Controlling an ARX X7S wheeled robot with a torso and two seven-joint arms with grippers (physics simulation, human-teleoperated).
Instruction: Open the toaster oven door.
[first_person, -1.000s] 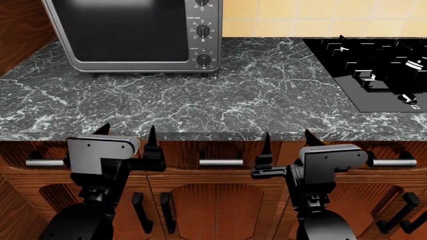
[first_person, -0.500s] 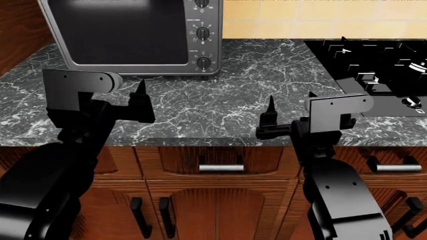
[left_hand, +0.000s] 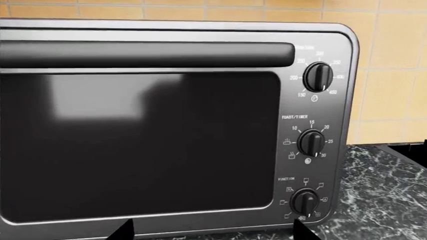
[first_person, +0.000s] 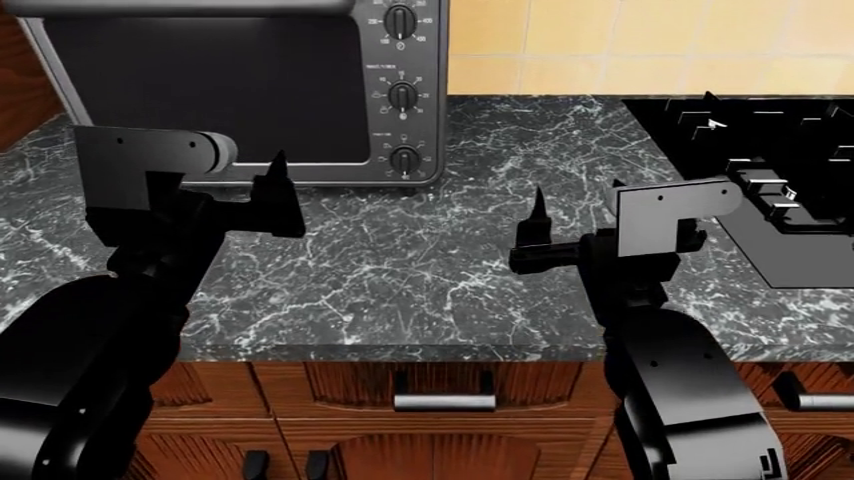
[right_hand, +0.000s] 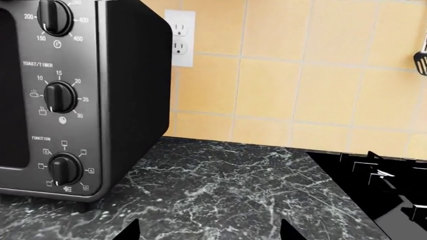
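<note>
Standing on the marble counter (first_person: 427, 280), one oven (left_hand: 333, 125) is seen at the far left, its door (left_hand: 140, 145) shut and its bar handle (left_hand: 147, 54) along the top edge. Three dials (left_hand: 311, 142) are stacked beside the door. Two grippers are raised over the counter: the left gripper (first_person: 200, 195) and right gripper (first_person: 577, 235) are both spread open, empty, well short of the door. One stovetop (first_person: 774, 170) is set at the right.

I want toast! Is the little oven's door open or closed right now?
Closed. In the left wrist view the toaster oven door sits flat in its frame, its bar handle up along the top edge, and neither tool touches it.
</note>
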